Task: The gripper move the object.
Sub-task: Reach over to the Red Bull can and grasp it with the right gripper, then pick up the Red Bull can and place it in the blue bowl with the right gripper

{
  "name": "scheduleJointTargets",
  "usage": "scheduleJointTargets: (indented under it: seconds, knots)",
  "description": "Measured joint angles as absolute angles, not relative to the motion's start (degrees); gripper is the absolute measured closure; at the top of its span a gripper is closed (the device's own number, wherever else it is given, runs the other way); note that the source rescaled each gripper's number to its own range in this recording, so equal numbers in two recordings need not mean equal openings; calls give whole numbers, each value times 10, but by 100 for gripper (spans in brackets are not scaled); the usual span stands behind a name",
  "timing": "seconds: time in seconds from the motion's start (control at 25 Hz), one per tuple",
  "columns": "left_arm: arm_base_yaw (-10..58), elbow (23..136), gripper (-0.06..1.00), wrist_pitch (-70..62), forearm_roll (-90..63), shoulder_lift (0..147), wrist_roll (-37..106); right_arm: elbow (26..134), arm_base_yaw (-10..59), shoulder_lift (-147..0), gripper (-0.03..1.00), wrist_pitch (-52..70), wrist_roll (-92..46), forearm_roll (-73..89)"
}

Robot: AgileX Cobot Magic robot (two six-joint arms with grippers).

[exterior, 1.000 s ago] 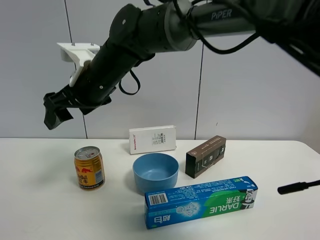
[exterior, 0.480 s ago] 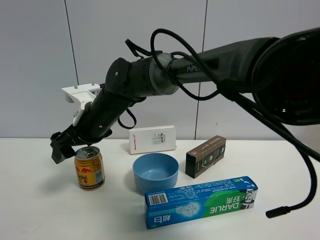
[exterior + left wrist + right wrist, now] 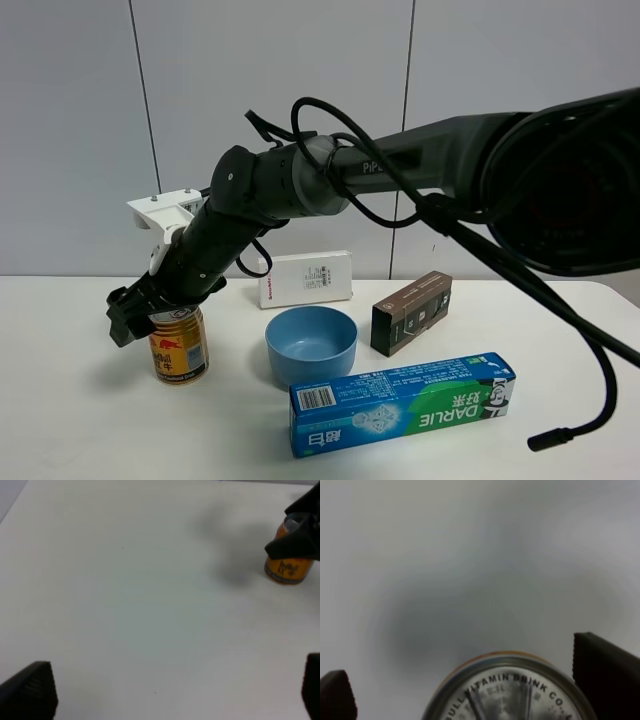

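Note:
The gold-yellow drink can (image 3: 181, 350) stands upright on the white table (image 3: 70, 400) at the left. My right arm reaches across the middle, and my right gripper (image 3: 137, 317) sits at the can's top, open, with the fingers on either side of the rim. In the right wrist view the can's silver top (image 3: 512, 692) lies between the two black fingers (image 3: 605, 672), with a gap on the left side only. My left gripper (image 3: 170, 690) is open over bare table and far from the can (image 3: 287, 569).
A blue bowl (image 3: 311, 343) stands right of the can. Behind it is a white box (image 3: 305, 279), and a dark brown box (image 3: 411, 313) stands to the right. A blue-green toothpaste box (image 3: 400, 403) lies at the front. A black cable end (image 3: 550, 438) hangs at the front right.
My right gripper has come down from high above the table, and its fingers now sit around the can's top. The can has not moved.

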State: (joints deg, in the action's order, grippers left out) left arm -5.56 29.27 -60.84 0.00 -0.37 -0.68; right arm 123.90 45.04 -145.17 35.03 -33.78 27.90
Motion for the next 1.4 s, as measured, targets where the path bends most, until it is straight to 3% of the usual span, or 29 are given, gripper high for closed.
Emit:
scheduleJointTargets:
  seconds: [0.32,0.4,0.56,0.72,0.8,0.84,1.16,1.4]
  knots:
    - [-56,293,-6,-608,0,-4,-7,1239,450,-1455,-3,362,-313,221]
    - [-56,293,-6,-608,0,-4,-7,1239,450,-1455,4,366,-313,217]
    - [-56,293,-6,-608,0,-4,-7,1239,450,-1455,31,367,-313,217]
    - [-56,293,-6,-608,0,-4,-7,1239,450,-1455,44,371,-313,217]
    - [-56,293,-6,-608,0,-4,-7,1239,450,-1455,69,372,-313,214]
    - [-56,293,-6,-608,0,-4,-7,1239,450,-1455,94,374,-313,212]
    - [-56,293,-6,-608,0,-4,-7,1239,450,-1452,97,380,-310,207]
    - [-56,293,-6,-608,0,-4,-7,1235,450,-1400,97,453,-308,197]
